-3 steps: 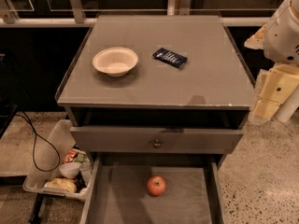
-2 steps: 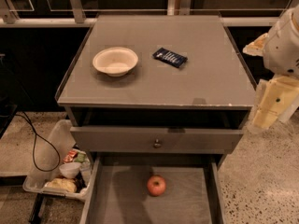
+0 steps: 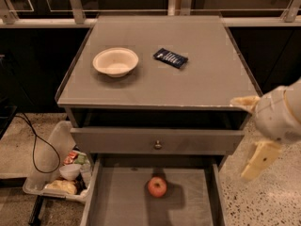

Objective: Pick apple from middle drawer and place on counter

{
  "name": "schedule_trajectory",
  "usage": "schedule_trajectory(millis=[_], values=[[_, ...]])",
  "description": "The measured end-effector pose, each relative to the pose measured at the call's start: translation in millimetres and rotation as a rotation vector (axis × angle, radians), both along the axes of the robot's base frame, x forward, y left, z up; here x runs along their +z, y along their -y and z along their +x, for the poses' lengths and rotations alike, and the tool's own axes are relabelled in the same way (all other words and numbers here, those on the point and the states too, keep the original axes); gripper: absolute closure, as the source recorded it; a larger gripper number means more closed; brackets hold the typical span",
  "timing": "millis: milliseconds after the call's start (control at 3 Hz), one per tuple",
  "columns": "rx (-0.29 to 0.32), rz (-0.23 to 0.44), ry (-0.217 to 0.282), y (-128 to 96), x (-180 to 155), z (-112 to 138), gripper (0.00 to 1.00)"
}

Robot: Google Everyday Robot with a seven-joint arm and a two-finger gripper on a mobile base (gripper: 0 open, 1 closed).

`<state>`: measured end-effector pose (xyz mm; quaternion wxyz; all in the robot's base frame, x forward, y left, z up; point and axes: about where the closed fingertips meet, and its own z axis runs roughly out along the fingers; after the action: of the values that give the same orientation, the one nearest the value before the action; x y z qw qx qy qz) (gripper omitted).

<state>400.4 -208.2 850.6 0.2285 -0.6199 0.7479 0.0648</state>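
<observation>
Reach was the step in hand: the cream-coloured two-finger gripper (image 3: 263,131) hung off the right front corner of the smooth grey counter (image 3: 188,84), well apart from the small round red apple (image 3: 157,187). Its jaws were released.

The apple sat on the flat floor of the wide, shallow grey middle drawer (image 3: 122,201), roughly central between the side walls and just below the shut grey drawer front with the small round knob (image 3: 157,140).

A good approach would probably come from above and from the open front, keeping clear of that overhanging front and the right drawer wall. The jaws ought to straddle the apple at its widest part, since a round fruit could roll under a glancing touch.
</observation>
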Motion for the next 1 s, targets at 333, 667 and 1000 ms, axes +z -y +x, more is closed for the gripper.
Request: schedule_trajectory(millis=[333, 667, 1000], values=[[0.061, 0.115, -0.008, -8, -49, -18, 0.00], [0.048, 0.124, -0.020, -10, -57, -20, 0.00], [0.036, 0.148, -0.035, -22, -97, -23, 0.00]])
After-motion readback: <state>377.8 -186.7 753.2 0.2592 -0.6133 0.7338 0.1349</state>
